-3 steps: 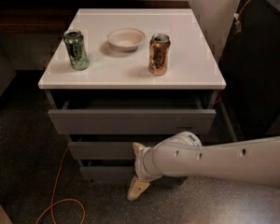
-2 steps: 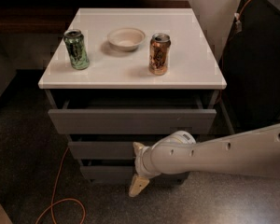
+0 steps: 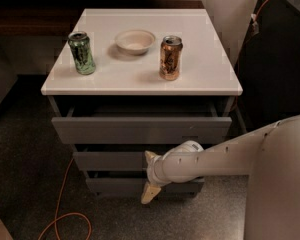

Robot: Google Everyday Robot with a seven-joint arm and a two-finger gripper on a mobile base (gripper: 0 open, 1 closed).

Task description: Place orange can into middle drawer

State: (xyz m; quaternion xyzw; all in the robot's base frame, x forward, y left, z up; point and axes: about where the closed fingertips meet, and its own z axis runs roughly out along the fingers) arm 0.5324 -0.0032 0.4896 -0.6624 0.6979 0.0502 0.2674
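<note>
Orange can (image 3: 170, 57), copper-toned with a silver top and a dark side graphic, is standing upright on the white cabinet top (image 3: 210, 79), right of the pale bowl (image 3: 135, 40) and well apart from the green can (image 3: 81, 52). Below, the gripper (image 3: 149, 175) is hovering before the middle drawer (image 3: 107, 161) front, its two pale fingers spreading wide apart and gripping nothing.

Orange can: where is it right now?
Camera view: the orange can stands upright on the white cabinet top, right of the bowl; the pincer is open, low by the middle drawer.
</note>
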